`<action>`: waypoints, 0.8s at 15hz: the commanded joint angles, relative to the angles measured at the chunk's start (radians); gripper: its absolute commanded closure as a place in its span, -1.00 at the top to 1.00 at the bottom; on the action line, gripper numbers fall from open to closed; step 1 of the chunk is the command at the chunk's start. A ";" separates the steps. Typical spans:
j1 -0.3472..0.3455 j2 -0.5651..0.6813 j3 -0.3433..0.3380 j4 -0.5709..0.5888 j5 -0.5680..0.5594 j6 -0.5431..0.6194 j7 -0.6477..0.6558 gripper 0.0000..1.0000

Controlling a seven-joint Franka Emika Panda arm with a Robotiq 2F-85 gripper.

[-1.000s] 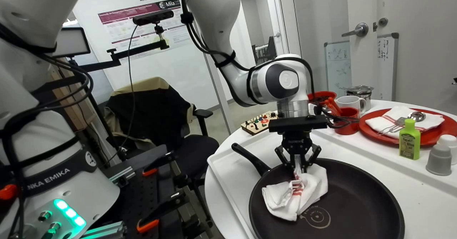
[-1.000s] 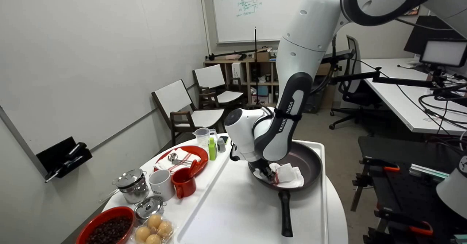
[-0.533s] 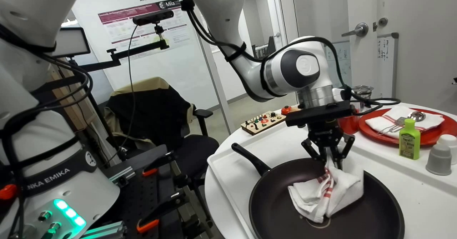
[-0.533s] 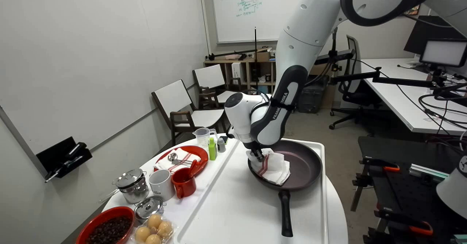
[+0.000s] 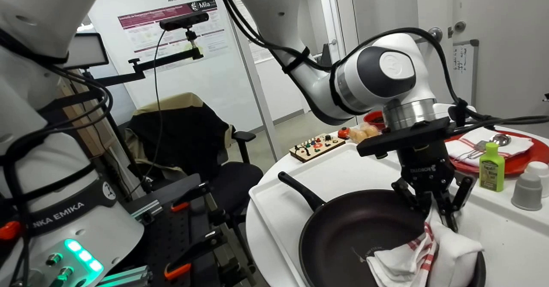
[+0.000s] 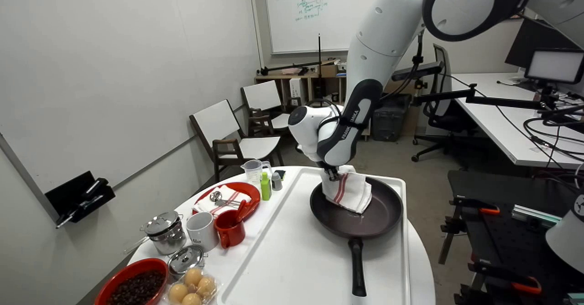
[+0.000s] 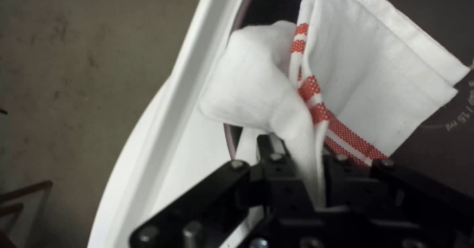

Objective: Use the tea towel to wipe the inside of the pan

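The white cloth tea towel with red stripes [image 7: 370,66] is in the large round black frying pan [image 6: 344,226], toward the side opposite its long black handle [image 6: 357,268]; its lower folds seem to touch the pan. The black two-fingered gripper [image 5: 439,216] pinches the towel's bunched top. A white raised-edged tray [image 6: 292,259] bears the pan.

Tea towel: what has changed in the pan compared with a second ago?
The gripper has carried the tea towel across the pan, from the handle end to the opposite side. Nothing was newly gripped or let go; the gripper has stayed shut on the tea towel. The pan, its handle and the tray stayed where they were.
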 commanded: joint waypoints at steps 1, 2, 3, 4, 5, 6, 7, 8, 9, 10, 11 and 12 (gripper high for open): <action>0.048 -0.012 -0.025 -0.025 -0.068 -0.100 0.030 -0.87; 0.049 -0.023 -0.015 -0.040 -0.086 -0.095 0.021 -0.87; 0.051 -0.038 -0.003 -0.063 -0.098 -0.080 0.013 -0.87; 0.056 -0.045 0.002 -0.076 -0.112 -0.065 0.011 -0.86; 0.060 -0.059 0.014 -0.095 -0.126 -0.056 0.000 -0.86; 0.066 -0.073 0.023 -0.117 -0.145 -0.039 -0.002 -0.87; 0.072 -0.089 0.030 -0.138 -0.163 -0.015 0.002 -0.86; 0.074 -0.111 0.041 -0.164 -0.181 0.013 0.002 -0.86; 0.069 -0.140 0.054 -0.197 -0.192 0.055 0.002 -0.87; 0.063 -0.170 0.068 -0.231 -0.200 0.099 0.001 -0.86; 0.049 -0.207 0.085 -0.272 -0.202 0.157 -0.011 -0.87; 0.033 -0.240 0.103 -0.310 -0.200 0.209 -0.033 -0.87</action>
